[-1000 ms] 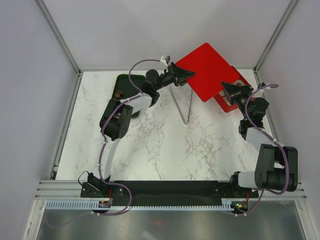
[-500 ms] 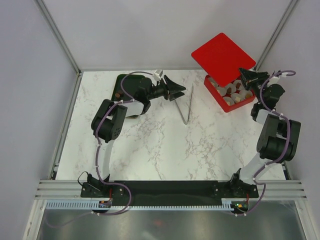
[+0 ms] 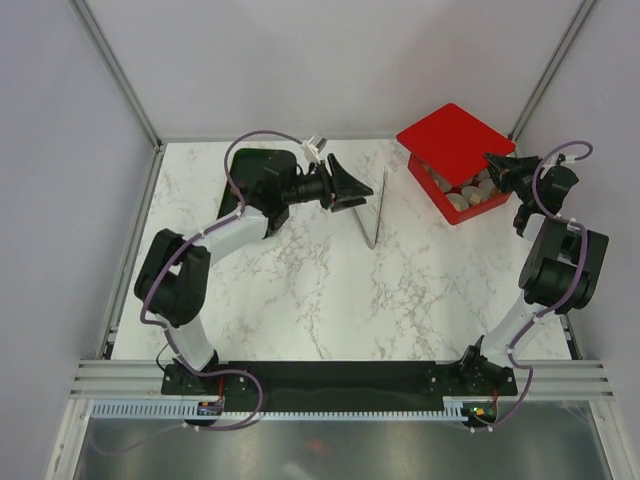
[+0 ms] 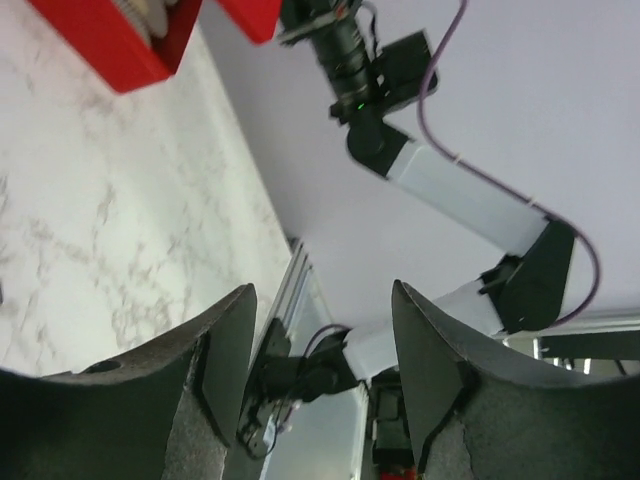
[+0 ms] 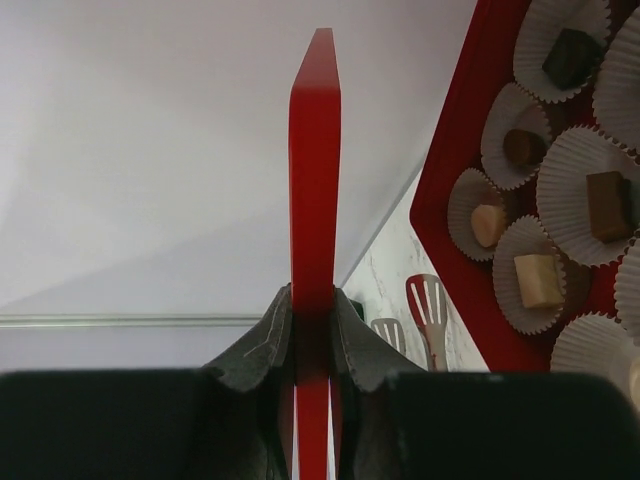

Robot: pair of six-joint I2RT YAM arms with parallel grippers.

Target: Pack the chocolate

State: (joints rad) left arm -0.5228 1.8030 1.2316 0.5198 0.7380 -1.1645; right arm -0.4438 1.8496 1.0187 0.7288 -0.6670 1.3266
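The chocolate sits piece by piece in white paper cups inside the red box at the far right corner of the table; brown, dark and cream pieces show in the right wrist view, so the filling looks done and closing is probably the step in hand. The lid hangs tilted over the far part of the box, leaving the near cups uncovered. The right gripper is clamped on the lid's edge, which shows edge-on between its fingers. To close well, the lid should likely be levelled and its corners matched to the box walls before it comes down, and let go only once it rests on the rim all round. A slanted descent could catch a cup's pleated edge or push the box along the table. The left gripper hovers with jaws apart and empty near the tongs, well apart from the box; it could steady the near wall if the box slides.
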